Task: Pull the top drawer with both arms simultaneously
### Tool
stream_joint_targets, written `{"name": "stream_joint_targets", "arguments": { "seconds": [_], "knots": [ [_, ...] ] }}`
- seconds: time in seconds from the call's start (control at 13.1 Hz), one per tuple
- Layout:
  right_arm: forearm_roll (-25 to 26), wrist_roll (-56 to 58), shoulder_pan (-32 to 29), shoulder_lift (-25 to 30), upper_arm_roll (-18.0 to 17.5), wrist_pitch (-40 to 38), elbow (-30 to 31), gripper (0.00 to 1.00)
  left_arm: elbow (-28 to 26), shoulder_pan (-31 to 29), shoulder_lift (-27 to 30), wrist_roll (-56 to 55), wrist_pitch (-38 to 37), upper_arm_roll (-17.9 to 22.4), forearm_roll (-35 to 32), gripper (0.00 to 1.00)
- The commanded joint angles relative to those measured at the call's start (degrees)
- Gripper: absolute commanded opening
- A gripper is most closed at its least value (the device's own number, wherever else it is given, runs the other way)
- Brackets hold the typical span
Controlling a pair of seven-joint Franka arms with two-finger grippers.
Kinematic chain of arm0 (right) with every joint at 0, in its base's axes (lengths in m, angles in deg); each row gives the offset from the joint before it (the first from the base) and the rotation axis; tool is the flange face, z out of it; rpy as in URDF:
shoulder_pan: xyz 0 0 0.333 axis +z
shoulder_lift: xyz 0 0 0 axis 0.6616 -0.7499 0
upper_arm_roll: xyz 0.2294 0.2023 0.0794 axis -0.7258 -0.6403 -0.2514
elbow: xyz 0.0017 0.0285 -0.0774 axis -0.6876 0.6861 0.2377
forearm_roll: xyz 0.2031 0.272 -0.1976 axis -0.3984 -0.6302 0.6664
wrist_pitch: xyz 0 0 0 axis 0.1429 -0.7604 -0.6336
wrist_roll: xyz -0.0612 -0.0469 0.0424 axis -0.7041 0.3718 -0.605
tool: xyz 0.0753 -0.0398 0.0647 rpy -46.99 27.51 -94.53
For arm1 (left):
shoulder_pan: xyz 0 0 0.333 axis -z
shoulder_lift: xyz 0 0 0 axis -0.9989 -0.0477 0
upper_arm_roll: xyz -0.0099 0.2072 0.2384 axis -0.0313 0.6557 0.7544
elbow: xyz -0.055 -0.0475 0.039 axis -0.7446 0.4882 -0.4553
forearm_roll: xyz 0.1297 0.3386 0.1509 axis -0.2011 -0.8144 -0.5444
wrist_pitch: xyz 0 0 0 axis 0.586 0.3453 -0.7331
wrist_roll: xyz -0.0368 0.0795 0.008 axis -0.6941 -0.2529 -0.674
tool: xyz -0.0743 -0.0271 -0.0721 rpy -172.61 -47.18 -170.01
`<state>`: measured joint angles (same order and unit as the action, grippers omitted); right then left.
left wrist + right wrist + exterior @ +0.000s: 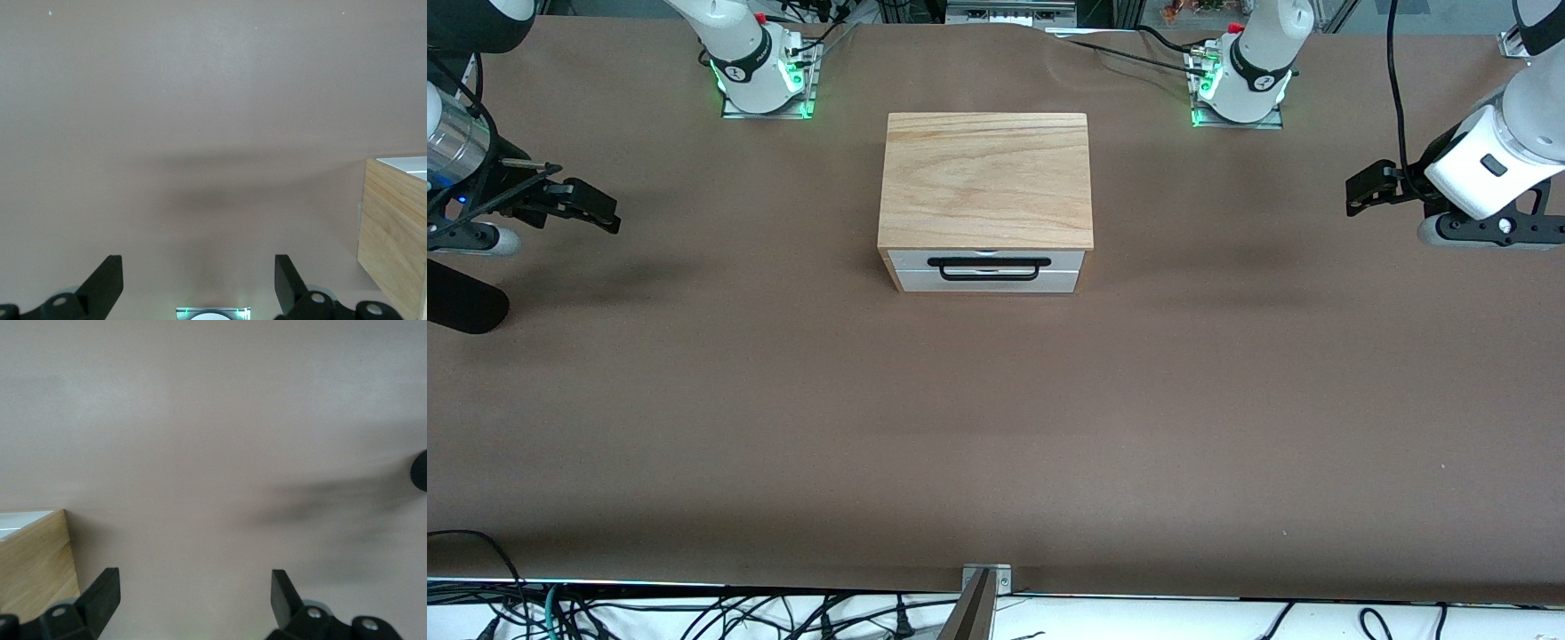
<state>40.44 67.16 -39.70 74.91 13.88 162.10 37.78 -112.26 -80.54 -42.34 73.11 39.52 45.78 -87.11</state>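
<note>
- My left gripper (198, 280) stands with its jaws wide apart and nothing between them; through the left wrist view I see brown table (200, 100) and part of a robot base under the gap.
- My right gripper (195, 597) is the same: jaws spread wide, holding nothing, bare table below.
- In the front view my left gripper (1360, 191) hangs in the air over the left arm's end of the table, well apart from the cabinet, with its fingers pointing toward the middle.
- My right gripper (591, 204) hangs over the right arm's end of the table, likewise well apart from the cabinet and pointing inward.
- Each wrist view catches a corner of the cabinet (985, 178): a light-wood side wall with a sliver of white front at its edge.
- The cabinet sits in the middle of the table between my two bases, its light-wood top facing up and its front turned toward the front camera.
- The top drawer (987, 260) is shut, its white front panel flush with the cabinet front.
- Its long black wire handle (988, 268) runs across the panel; neither gripper touches it.
- Below it a second plain white drawer front (987, 283) is also shut.
</note>
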Motion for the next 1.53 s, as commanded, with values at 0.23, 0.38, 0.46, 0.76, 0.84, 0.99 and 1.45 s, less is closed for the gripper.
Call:
{"name": "stream_joint_targets", "arguments": {
  "seconds": [0.23, 0.38, 0.46, 0.76, 0.84, 0.99, 1.45],
  "knots": [
    [-0.1, 0.7, -0.1, -0.5, -0.2, -0.6, -0.2, 1.00, -2.4, -0.8, 0.4, 0.8, 2.7, -0.5, 2.6, 1.00],
    [0.1, 0.7, -0.1, -0.5, -0.2, -0.6, 0.1, 1.00, -5.4, -0.7, 0.3, 0.8, 7.0, -0.5, 2.6, 1.00],
    [0.1, 0.5, -0.1, -0.5, -0.3, -0.6, 0.1, 1.00, -6.9, -0.7, 0.1, 0.7, 9.1, -0.5, 2.7, 1.00],
    [0.1, 0.7, -0.2, -0.9, -0.3, -0.6, -0.1, 1.00, -15.3, -0.7, -0.4, 0.8, 20.3, -0.5, 3.9, 1.00],
    [0.1, 0.8, -0.1, -1.0, -0.3, -0.6, -0.1, 1.00, -17.3, -0.7, -0.6, 0.8, 22.9, -0.5, 3.9, 1.00],
    [-0.1, 0.9, -0.2, -1.1, -0.3, -0.4, 0.0, 1.00, -21.2, -0.7, -1.2, 0.8, 28.2, -0.5, 4.0, 1.00],
    [-6.5, 1.1, -0.1, -4.5, -0.4, 0.0, 0.2, 1.00, -27.9, -0.7, -6.0, 2.6, 36.8, -1.0, 17.6, 1.00]
  ]
}}
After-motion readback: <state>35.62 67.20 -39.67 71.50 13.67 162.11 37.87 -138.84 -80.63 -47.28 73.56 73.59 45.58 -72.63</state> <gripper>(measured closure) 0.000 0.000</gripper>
